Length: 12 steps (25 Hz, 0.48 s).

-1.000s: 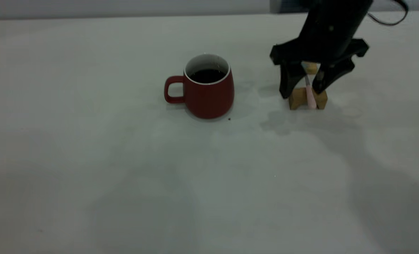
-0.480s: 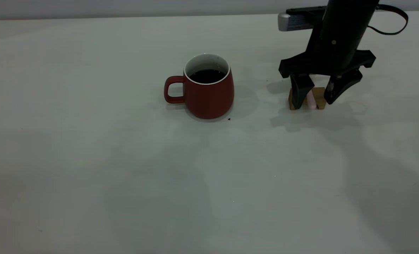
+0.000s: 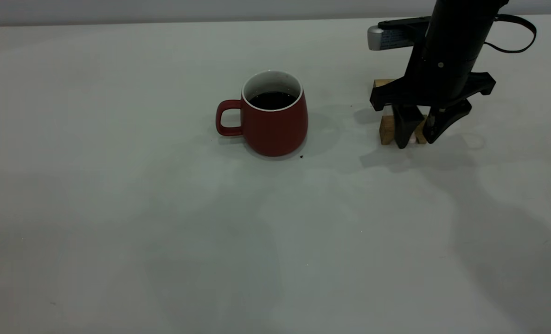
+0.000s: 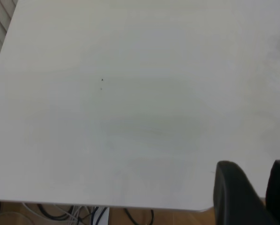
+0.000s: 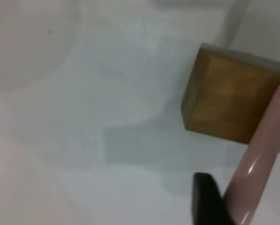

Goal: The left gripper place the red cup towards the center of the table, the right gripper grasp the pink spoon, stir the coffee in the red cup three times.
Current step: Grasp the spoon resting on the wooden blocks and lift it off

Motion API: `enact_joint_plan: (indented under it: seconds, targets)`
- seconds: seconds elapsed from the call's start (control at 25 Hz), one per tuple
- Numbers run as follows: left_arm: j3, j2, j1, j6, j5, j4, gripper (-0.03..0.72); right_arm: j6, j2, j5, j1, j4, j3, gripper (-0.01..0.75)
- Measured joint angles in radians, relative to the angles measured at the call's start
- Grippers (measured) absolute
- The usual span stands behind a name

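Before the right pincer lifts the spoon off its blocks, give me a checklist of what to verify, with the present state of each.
1. Red cup upright near the table's middle: ok.
2. Coffee in the cup, no spill seen: ok.
3. Right pincer down at the wooden blocks, a finger beside the pink spoon: ok.
4. Fingers fully closed on the spoon: not yet.
5. Left pincer clear of the cup, near the table's edge: ok.
6. Path from blocks to cup free: ok.

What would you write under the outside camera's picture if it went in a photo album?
Right gripper lowered over the pink spoon on its wooden blocks, beside a red cup of coffee.
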Motion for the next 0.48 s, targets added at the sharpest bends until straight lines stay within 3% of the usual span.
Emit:
enact_joint_plan:
  seconds: [0.2, 0.48]
  targets:
    - [0.0, 0.0, 0.0, 0.0, 0.0, 0.0, 0.243, 0.003, 0.0, -0.009, -0.003, -0.004, 0.0, 0.157]
    - [0.0, 0.0, 0.0, -0.001, 0.0, 0.0, 0.243, 0.023, -0.111, 0.049, -0.003, -0.006, 0.0, 0.145]
